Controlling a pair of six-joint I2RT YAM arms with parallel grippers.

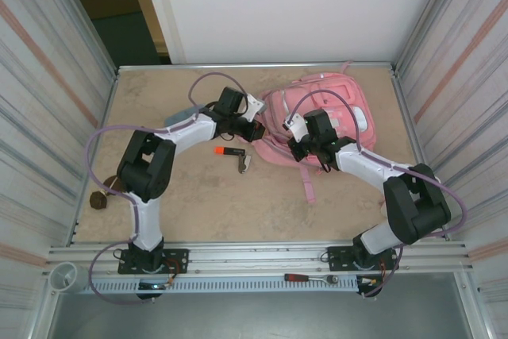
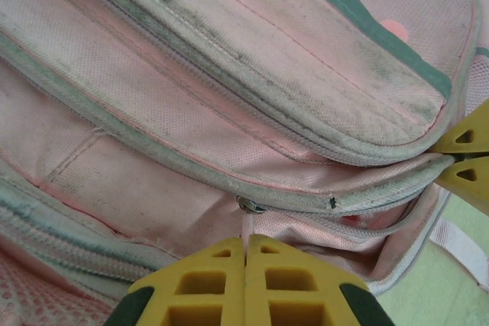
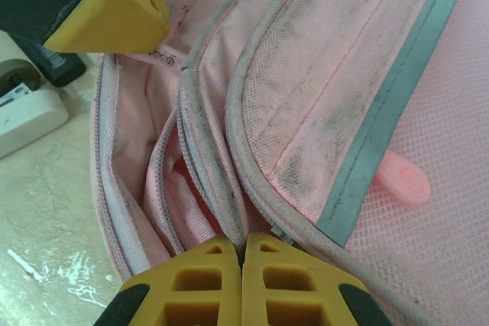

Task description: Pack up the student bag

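The pink student bag (image 1: pixel 321 109) lies at the back right of the table, its zipped pockets facing the arms. My left gripper (image 2: pixel 246 239) is shut on the pink pull tab (image 2: pixel 247 225) that hangs from a metal zip slider (image 2: pixel 250 204). In the top view this gripper (image 1: pixel 255 132) sits at the bag's left edge. My right gripper (image 3: pixel 243 240) is shut on the grey-edged seam of a pocket flap (image 3: pixel 229 211), next to a gaping opening (image 3: pixel 134 158); from above, the gripper (image 1: pixel 296 147) is at the bag's front.
An orange marker (image 1: pixel 228 151) and a small metal piece (image 1: pixel 244 163) lie in front of the bag. A brown lump (image 1: pixel 99 200) rests far left. A red-handled tool (image 1: pixel 305 278) lies on the front rail.
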